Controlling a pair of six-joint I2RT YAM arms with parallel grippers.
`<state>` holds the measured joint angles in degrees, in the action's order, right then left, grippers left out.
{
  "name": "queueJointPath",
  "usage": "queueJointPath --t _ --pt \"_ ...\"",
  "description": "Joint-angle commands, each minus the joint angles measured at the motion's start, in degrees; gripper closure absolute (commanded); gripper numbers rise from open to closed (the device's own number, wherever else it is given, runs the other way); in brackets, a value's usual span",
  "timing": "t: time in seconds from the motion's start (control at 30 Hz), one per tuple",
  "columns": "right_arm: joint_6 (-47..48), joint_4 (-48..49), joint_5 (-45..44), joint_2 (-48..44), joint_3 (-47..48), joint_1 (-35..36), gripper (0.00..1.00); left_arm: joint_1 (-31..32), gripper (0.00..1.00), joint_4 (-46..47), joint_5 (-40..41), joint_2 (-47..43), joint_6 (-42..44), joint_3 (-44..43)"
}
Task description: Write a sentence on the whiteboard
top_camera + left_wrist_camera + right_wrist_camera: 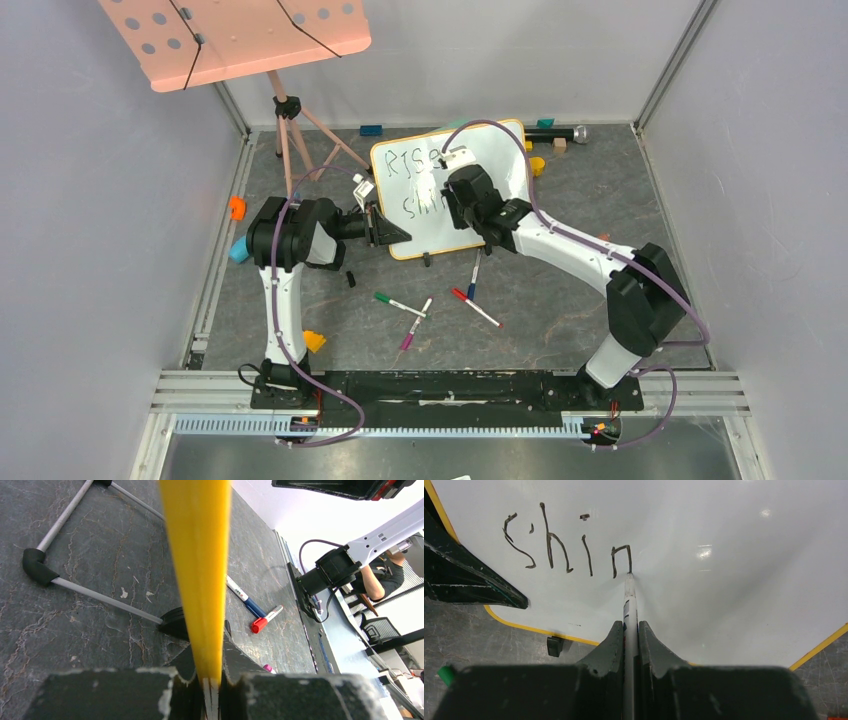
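Observation:
The whiteboard with its yellow rim stands tilted at the middle back. My left gripper is shut on the whiteboard's left edge; in the left wrist view the yellow rim runs between the closed fingers. My right gripper is shut on a marker whose tip touches the board. The sentence reads "shin" in the right wrist view. The top line "RIS" shows in the top view; the lower line is partly hidden by the right arm.
Loose markers lie on the floor in front of the board: green, pink, red and blue. A pink music stand on a tripod stands back left. Small coloured blocks lie around the edges.

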<state>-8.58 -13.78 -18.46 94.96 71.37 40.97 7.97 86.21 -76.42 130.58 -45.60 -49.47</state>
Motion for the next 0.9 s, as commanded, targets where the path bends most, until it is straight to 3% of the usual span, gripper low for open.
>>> queueJointPath --t 0.0,0.53,0.87 --pt "-0.8 1.5 -0.5 -1.2 -1.8 -0.9 1.0 1.0 0.98 3.0 -5.7 1.8 3.7 1.4" --pt "-1.1 1.8 3.7 -6.6 -0.9 -0.9 1.0 1.0 0.98 3.0 -5.7 1.8 3.7 1.4" --pt "-0.3 1.0 1.5 -4.0 1.5 -1.5 1.0 1.0 0.98 3.0 -5.7 1.8 3.7 1.3"
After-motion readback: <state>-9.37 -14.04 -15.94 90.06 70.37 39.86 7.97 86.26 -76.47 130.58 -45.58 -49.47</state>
